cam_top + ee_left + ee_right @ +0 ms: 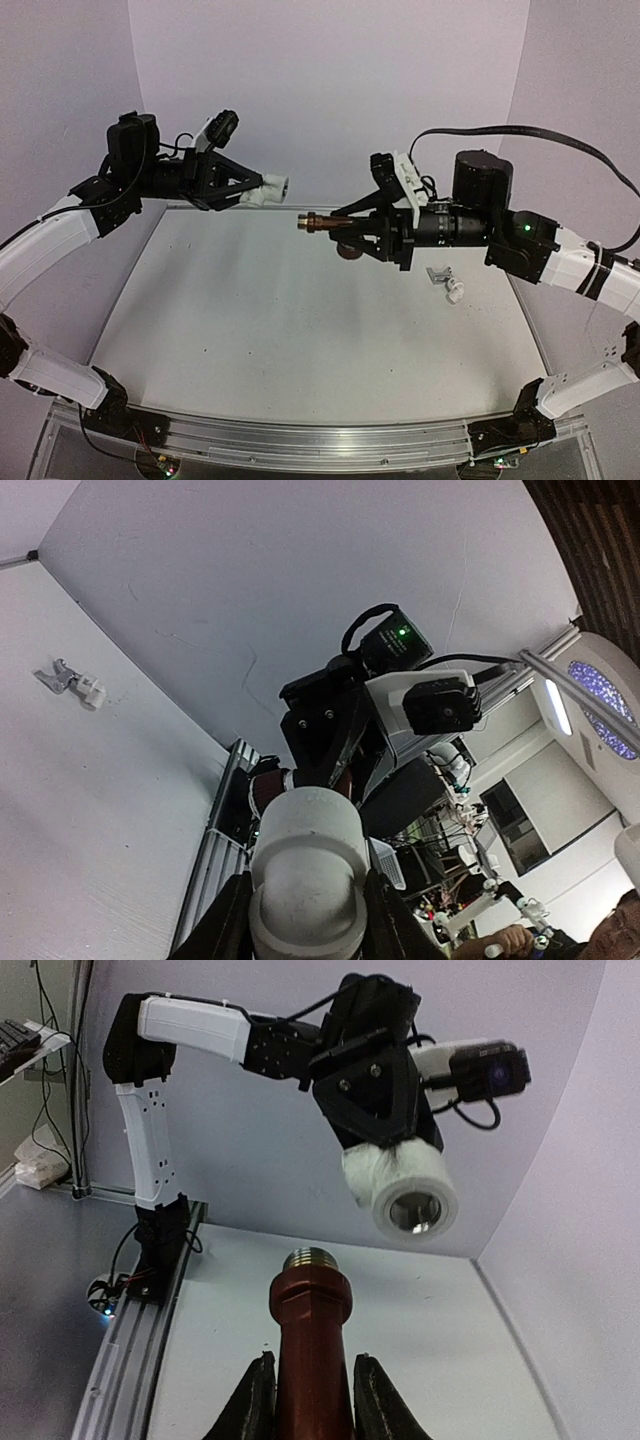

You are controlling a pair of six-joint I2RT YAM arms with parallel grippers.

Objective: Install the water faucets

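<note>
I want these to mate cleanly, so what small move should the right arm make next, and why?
Probably shift the right end effector until the dark reddish-brown metal faucet points its threaded tip at the white plastic pipe fitting: they are apart, its opening off the faucet's axis.

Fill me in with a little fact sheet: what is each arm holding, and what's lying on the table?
Left end effector: shut on white pipe fitting, held in the air
Right end effector: shut on reddish-brown faucet, threaded end pointing toward the fitting
Gap: faucet and fitting apart, not yet joined
On table: silver faucet, a white piece at one end
</note>
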